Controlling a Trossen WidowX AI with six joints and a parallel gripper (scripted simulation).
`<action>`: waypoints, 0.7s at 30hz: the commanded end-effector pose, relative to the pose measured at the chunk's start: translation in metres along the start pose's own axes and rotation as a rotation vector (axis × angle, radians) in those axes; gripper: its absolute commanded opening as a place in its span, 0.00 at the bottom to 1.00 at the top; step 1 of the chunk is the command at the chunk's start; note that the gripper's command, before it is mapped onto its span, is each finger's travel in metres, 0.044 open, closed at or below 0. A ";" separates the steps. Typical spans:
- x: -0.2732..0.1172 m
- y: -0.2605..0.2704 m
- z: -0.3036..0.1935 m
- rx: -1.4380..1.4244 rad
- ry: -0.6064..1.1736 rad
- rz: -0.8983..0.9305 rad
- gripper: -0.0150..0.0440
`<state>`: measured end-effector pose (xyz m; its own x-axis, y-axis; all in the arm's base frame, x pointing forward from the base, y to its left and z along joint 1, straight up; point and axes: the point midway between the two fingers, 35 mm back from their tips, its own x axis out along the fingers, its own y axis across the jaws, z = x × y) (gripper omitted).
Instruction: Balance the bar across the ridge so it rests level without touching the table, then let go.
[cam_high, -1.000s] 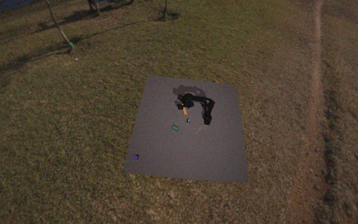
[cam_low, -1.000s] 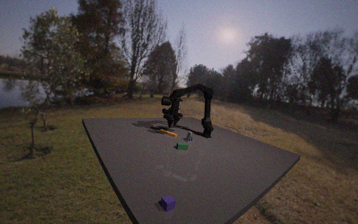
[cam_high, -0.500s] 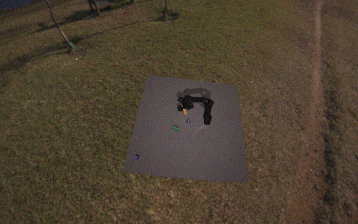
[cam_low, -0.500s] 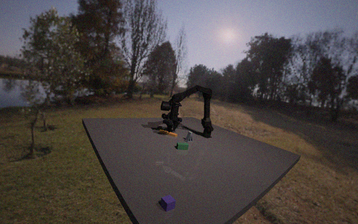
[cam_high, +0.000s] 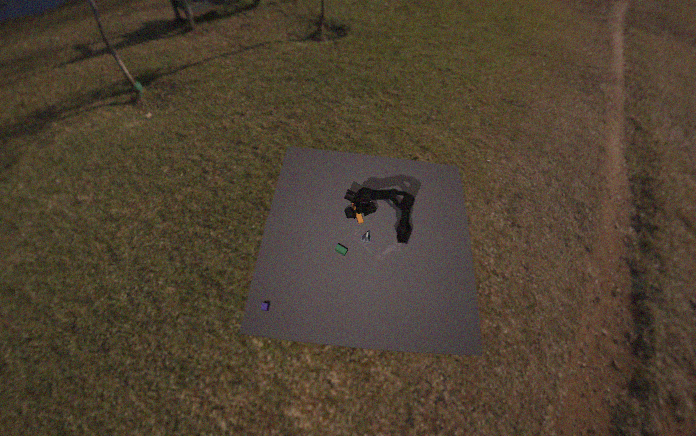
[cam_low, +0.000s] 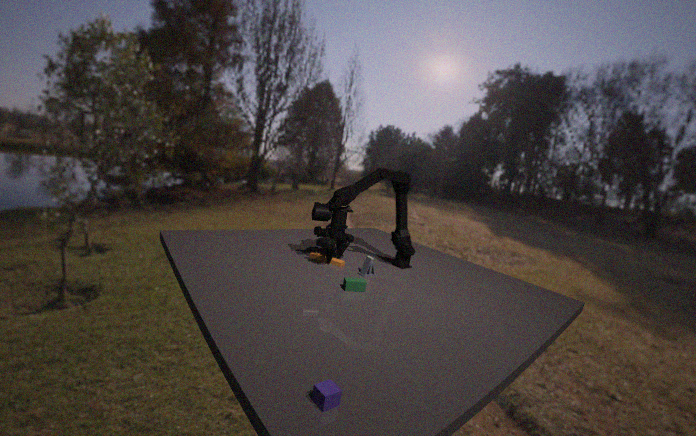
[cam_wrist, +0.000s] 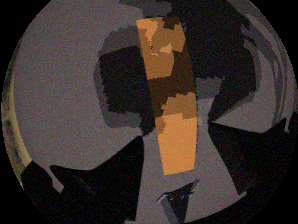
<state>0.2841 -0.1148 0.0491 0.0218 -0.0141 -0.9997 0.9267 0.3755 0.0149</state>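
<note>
Just above centre in the top view, the gripper (cam_high: 358, 210) (cam_low: 333, 259) (cam_wrist: 177, 133) stands wide and empty over the orange bar (cam_high: 359, 218) (cam_low: 337, 262) (cam_wrist: 179, 145), and should straddle its midpoint squarely before closing, for an even lift.

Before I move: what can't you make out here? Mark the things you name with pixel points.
- Bar (cam_high: 360, 218) (cam_low: 337, 261) (cam_wrist: 178, 142): middle hidden behind the gripper (cam_low: 334, 256) in the exterior view.
- Finger contact with the bar: too dark in the wrist view.
- Ridge (cam_high: 366, 236) (cam_low: 367, 265) (cam_wrist: 172, 207): lower end cut off by the wrist view's edge; too small from the top.
</note>
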 end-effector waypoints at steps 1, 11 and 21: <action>0.001 0.001 0.000 0.006 0.002 0.005 0.79; 0.001 0.000 0.000 0.000 0.000 0.000 0.65; 0.001 0.000 0.000 0.000 0.000 0.000 0.44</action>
<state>0.2841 -0.1148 0.0482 0.0221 -0.0140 -0.9997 0.9267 0.3754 0.0153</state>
